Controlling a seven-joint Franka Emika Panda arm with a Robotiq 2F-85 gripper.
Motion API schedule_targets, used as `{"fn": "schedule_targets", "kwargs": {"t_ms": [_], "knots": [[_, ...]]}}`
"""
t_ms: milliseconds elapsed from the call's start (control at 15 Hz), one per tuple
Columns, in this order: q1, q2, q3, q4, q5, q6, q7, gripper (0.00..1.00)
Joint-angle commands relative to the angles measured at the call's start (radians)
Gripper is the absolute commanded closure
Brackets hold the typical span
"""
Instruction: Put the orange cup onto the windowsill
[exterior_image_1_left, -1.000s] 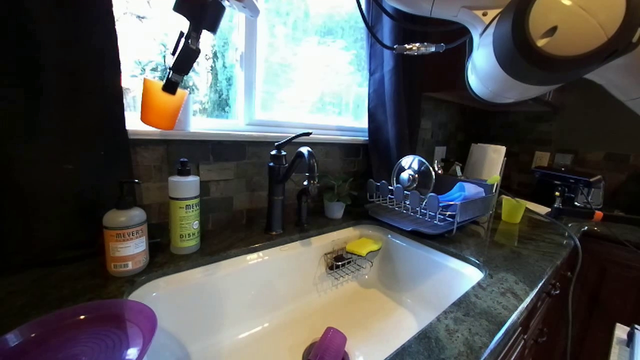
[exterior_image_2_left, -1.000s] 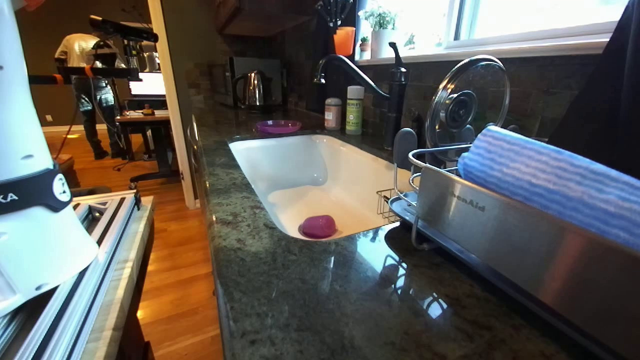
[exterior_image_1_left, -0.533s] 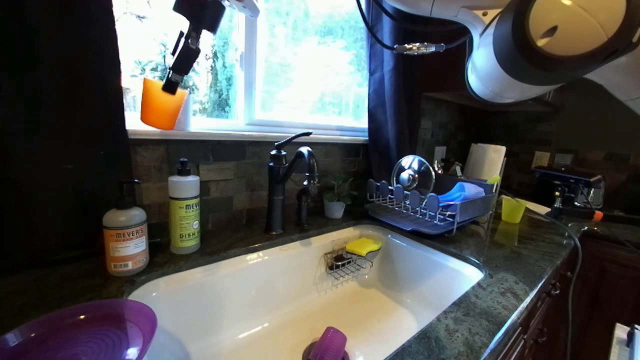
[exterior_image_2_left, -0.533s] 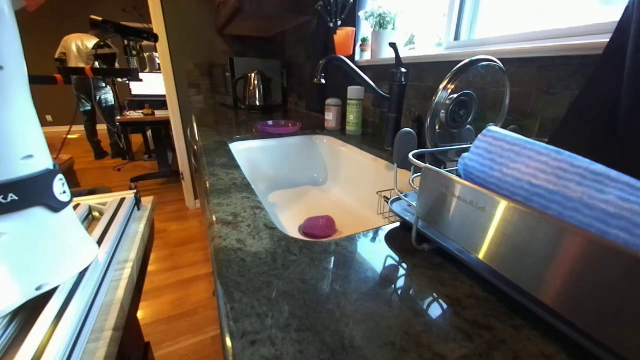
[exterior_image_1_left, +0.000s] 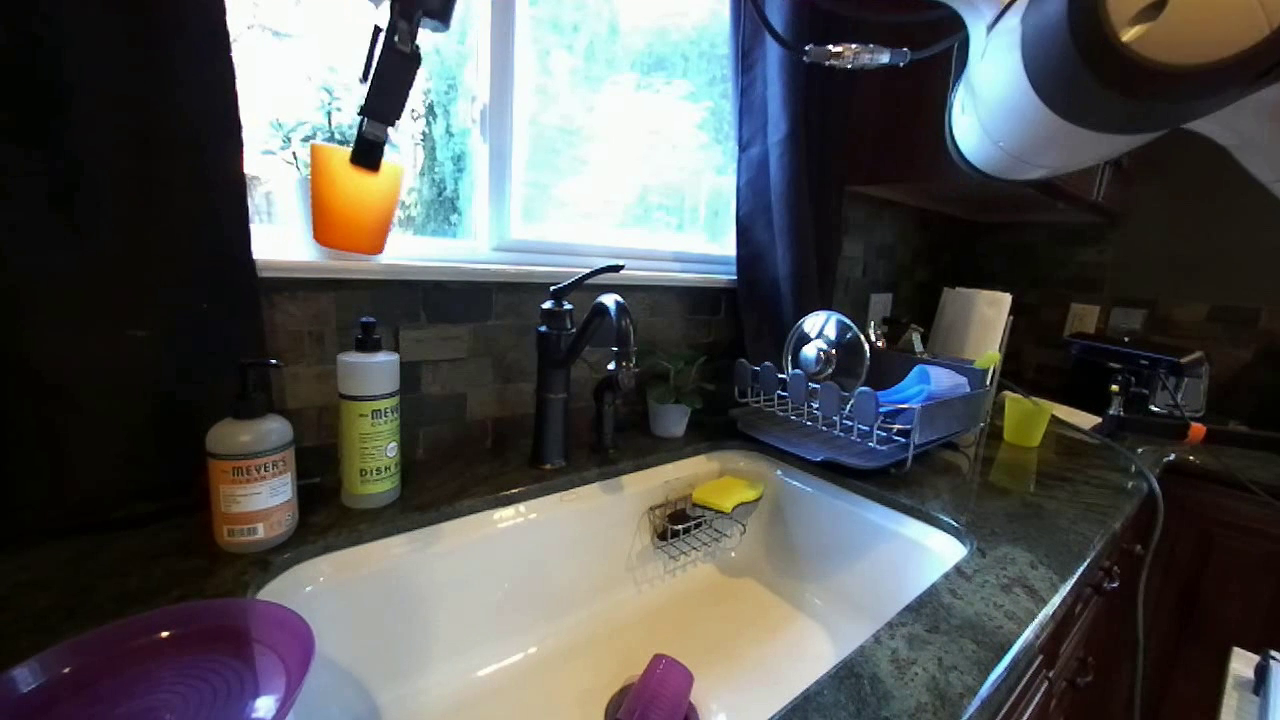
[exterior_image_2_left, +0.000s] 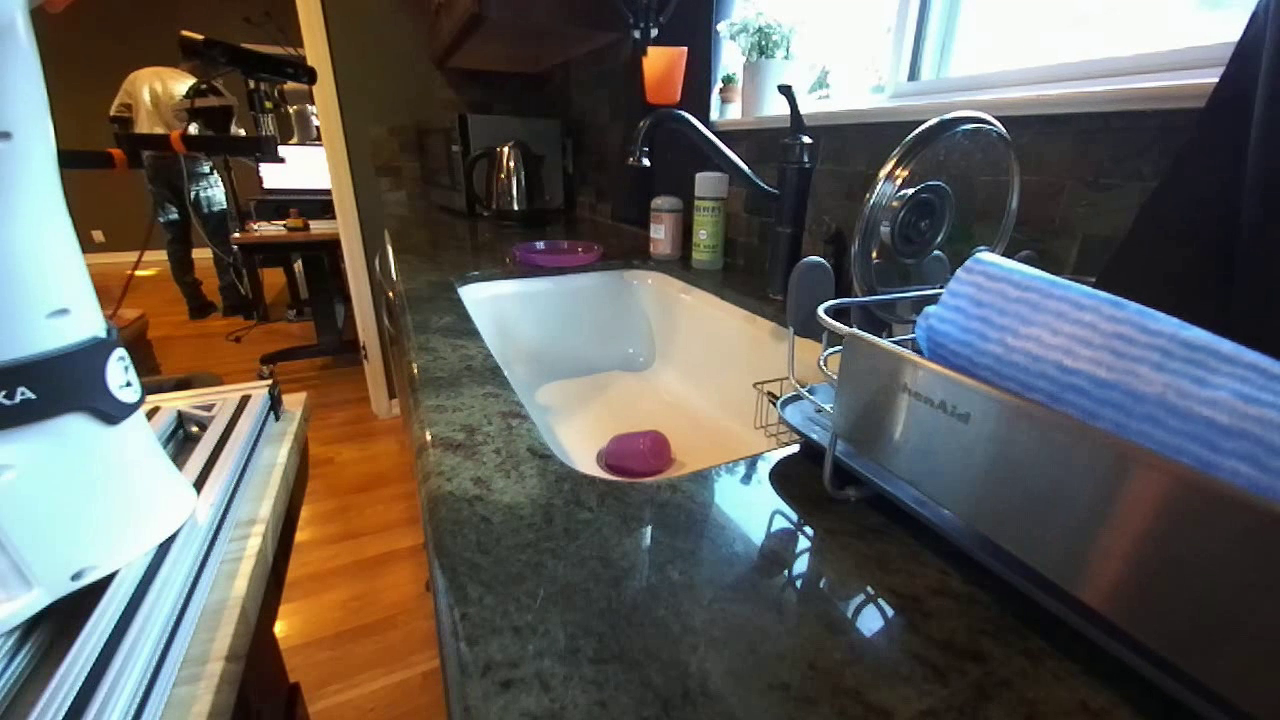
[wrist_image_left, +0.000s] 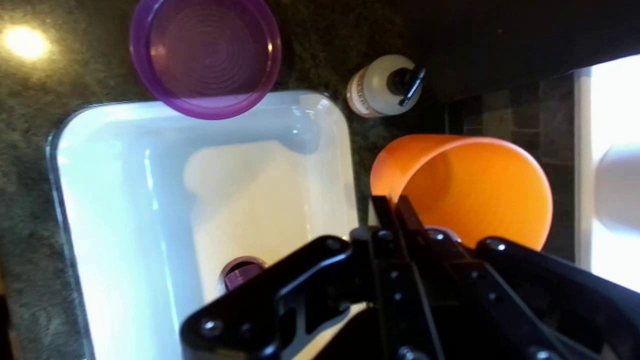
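- Purple bowl (exterior_image_1_left: 160, 655) at near left, on dark granite countertop (exterior_image_1_left: 890, 640) at the end of the white sink (exterior_image_1_left: 430, 560).
- Pump soap bottle (exterior_image_1_left: 252, 490) next, by the sink's back corner.
- Up in the air, the orange cup (exterior_image_1_left: 355, 205), nearly upright, close to the windowsill (exterior_image_1_left: 680, 277) yet apart from it.
- Its rim is pinched by the gripper (wrist_image_left: 392, 201), jaws almost together.
- Below, dish soap bottle (exterior_image_1_left: 369, 430); then black faucet (exterior_image_1_left: 552, 400), bright window (exterior_image_1_left: 620, 120) behind.
- Yellow sponge (exterior_image_1_left: 727, 492) on the sink's wire caddy (exterior_image_1_left: 690, 540).
- Dark curtain (exterior_image_1_left: 785, 170), dish rack (exterior_image_1_left: 945, 420) with glass lid (exterior_image_1_left: 826, 345), lime-yellow cup (exterior_image_1_left: 1026, 420) beside.

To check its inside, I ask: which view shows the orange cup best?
The wrist view: it looks into the orange cup, though the gripper covers part. Both exterior views show only the cup's outside, smaller.
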Motion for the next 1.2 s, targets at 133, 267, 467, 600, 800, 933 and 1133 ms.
{"fn": "schedule_targets", "kwargs": {"t_ms": [133,267,467,600,800,933,1133], "knots": [[0.026,-0.099,-0.044,-0.025,-0.083,-0.186,0.098,0.99],[0.002,-0.117,-0.048,-0.016,-0.093,-0.217,0.100,0.99],[-0.041,-0.133,-0.054,-0.003,-0.097,-0.207,0.107,0.99],[-0.084,-0.139,-0.048,0.002,-0.085,-0.184,0.104,0.99],[-0.149,-0.153,-0.046,0.003,-0.083,-0.170,0.053,0.99],[-0.195,-0.160,-0.040,0.003,-0.072,-0.165,0.004,0.99],[-0.208,-0.162,-0.050,-0.006,-0.087,-0.182,-0.002,0.96]]}}
